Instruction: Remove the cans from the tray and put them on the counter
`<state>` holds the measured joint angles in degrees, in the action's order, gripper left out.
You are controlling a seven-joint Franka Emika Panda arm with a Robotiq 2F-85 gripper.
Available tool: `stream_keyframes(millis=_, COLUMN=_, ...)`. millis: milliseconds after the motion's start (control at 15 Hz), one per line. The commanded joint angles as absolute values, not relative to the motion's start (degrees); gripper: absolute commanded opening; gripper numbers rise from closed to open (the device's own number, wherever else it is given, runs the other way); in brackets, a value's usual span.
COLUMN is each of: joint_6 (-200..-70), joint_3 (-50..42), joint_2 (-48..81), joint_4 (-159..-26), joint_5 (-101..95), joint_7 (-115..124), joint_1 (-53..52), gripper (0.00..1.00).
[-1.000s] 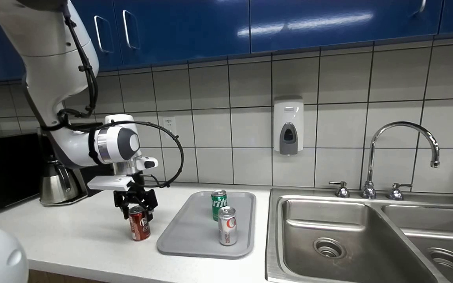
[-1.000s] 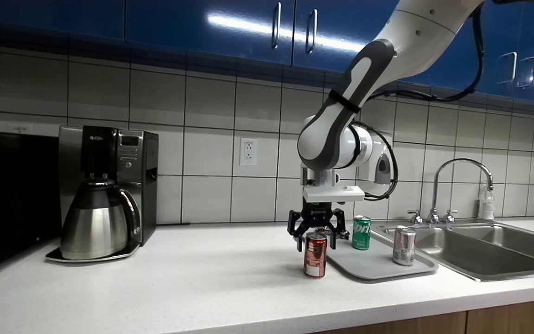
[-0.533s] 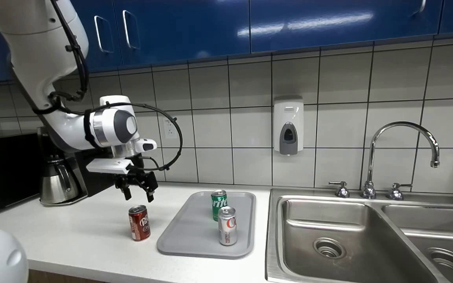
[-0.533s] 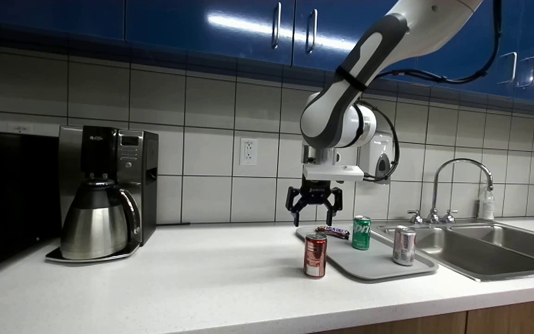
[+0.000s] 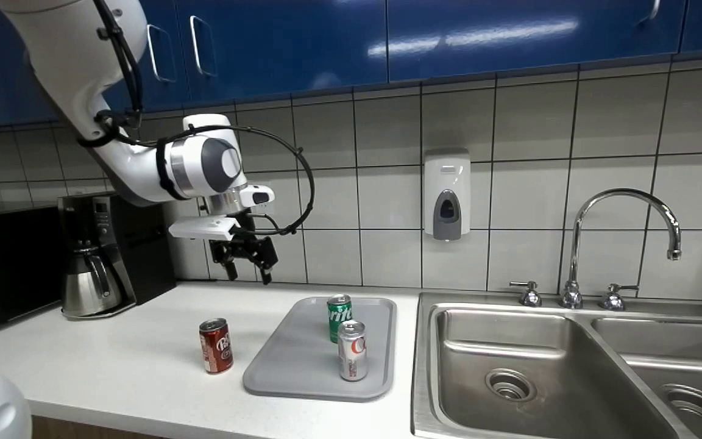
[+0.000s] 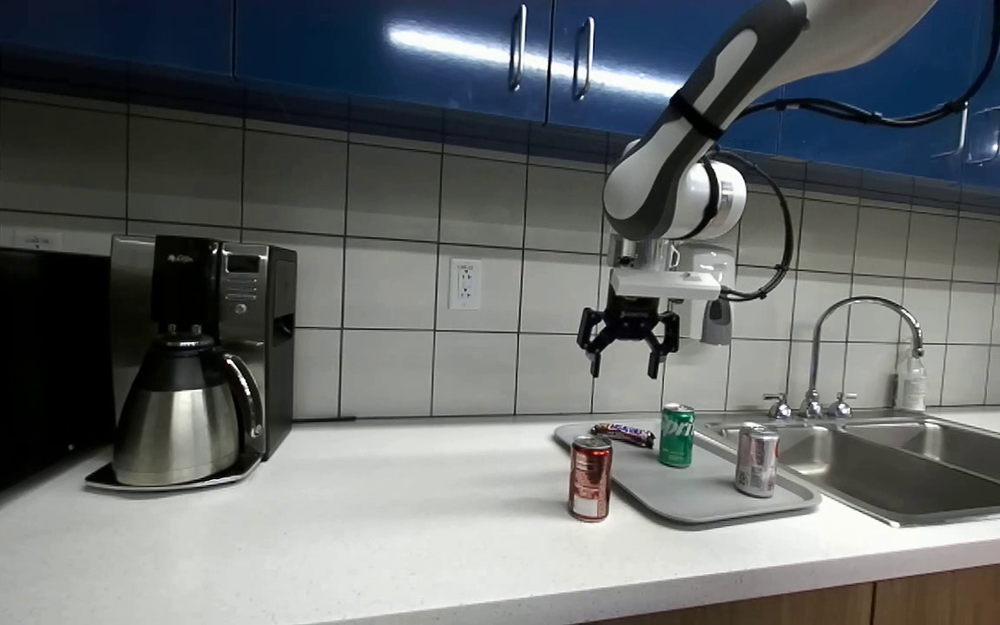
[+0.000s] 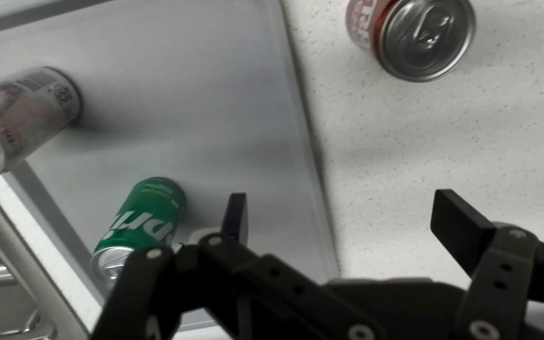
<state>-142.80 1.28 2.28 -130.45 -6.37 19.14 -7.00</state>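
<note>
- Wrist view: my gripper [image 7: 340, 219] hangs spread, empty, above an edge of the tray [image 7: 215, 94].
- The green can [image 7: 142, 217], probably next, stands upright inside that edge, lower down.

With the wall [image 5: 328, 198] at twelve, a tray [image 5: 293, 366] lies on the surface [image 5: 144, 366], bearing a middle can [image 5: 339, 314] and, at that can's five o'clock, a front can [image 5: 353, 352]. Off the tray, a third can [image 5: 216, 346] stands at nine, a sink [image 5: 534, 360] at three. In an exterior view, a candy bar [image 6: 624, 435] lies on the tray at the middle can's ten.
</note>
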Motion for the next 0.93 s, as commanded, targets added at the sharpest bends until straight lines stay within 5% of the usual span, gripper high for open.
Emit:
stream_keyframes(millis=0, joint_6=-139.8, joint_3=0.0, joint_2=1.8, joint_4=-128.7, joint_5=-6.0, joint_7=13.1, joint_1=-3.5, gripper=1.00)
stream_keyframes(millis=867, joint_6=-138.5, joint_3=-5.2, joint_2=15.6, joint_4=-114.7, joint_5=-5.3, joint_7=5.6, joint_1=2.9, gripper=1.00)
